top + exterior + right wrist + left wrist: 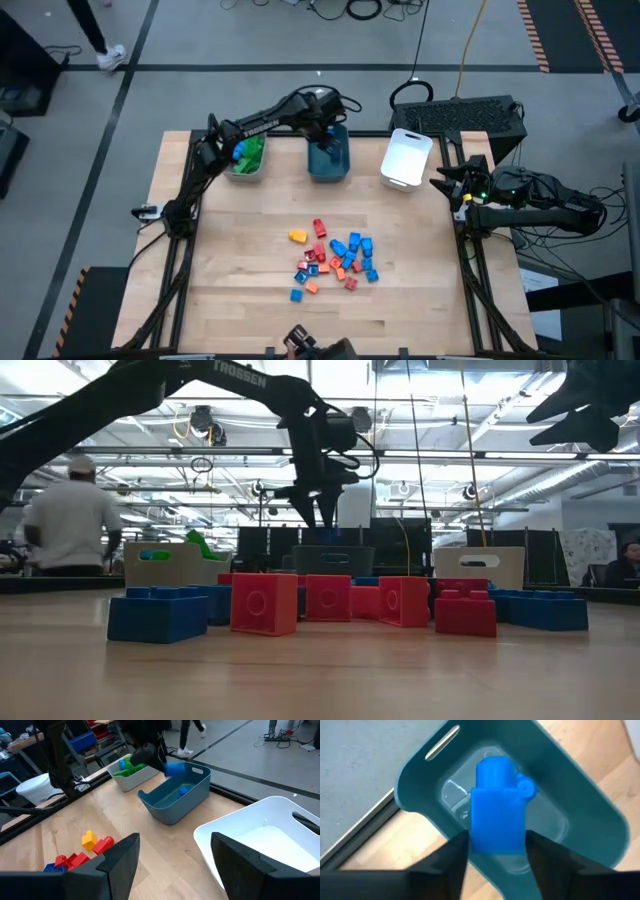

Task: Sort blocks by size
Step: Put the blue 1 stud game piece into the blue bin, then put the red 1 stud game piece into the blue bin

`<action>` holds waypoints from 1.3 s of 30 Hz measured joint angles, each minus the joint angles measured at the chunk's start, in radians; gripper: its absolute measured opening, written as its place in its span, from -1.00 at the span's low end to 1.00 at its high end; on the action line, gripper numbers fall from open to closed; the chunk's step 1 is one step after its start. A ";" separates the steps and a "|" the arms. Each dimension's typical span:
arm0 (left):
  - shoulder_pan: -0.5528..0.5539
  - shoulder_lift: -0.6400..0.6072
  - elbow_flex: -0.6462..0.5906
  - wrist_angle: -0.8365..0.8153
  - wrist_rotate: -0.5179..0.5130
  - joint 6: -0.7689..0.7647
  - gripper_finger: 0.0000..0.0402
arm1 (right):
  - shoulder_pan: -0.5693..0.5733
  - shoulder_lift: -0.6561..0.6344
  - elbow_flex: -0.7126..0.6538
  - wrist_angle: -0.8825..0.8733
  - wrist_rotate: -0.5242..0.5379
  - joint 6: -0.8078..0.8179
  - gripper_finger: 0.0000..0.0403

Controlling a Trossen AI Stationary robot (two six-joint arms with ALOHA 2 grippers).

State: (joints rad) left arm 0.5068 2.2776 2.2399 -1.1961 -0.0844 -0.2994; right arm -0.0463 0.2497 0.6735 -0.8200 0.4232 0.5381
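Note:
My left gripper (325,140) hangs over the teal tray (328,168) at the table's far edge, shut on a blue brick (497,815). The brick also shows in the right wrist view (174,768), above the tray's rim. A small blue piece (183,791) lies on the tray's floor. Several loose blue, red and orange bricks (335,260) and a yellow one (298,236) lie on the table's middle. My right gripper (172,855) is open and empty at the table's right edge, near the white tray (407,160). My left gripper pinches the blue brick between its two fingers, on two opposite sides near one end (472,842). The fingers (455,855) come from above, pointing down into the teal tray. The brick hangs below them, lifted clear of the tray's floor.
A grey tray (247,165) at the far left holds green bricks and a blue one. The white tray stands right of the teal tray. In the low view a person in a white shirt (72,520) stands in the room beyond the table.

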 joint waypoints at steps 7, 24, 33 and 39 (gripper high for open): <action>-0.041 0.000 0.006 -0.053 0.014 0.063 0.41 | 0.000 0.000 0.000 0.000 0.000 0.000 0.18; -0.444 -0.025 0.011 -0.270 0.135 0.778 0.42 | 0.000 0.000 0.000 -0.001 0.000 -0.007 0.18; -0.503 -0.010 -0.063 -0.202 0.128 0.834 0.42 | 0.000 0.000 0.000 -0.002 -0.005 -0.007 0.18; -0.504 -0.014 -0.193 -0.135 0.090 0.868 0.42 | 0.000 0.000 0.000 -0.011 -0.005 -0.007 0.18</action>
State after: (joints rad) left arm 0.0026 2.2631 2.0472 -1.3310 0.0056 0.5683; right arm -0.0460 0.2501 0.6735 -0.8314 0.4179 0.5307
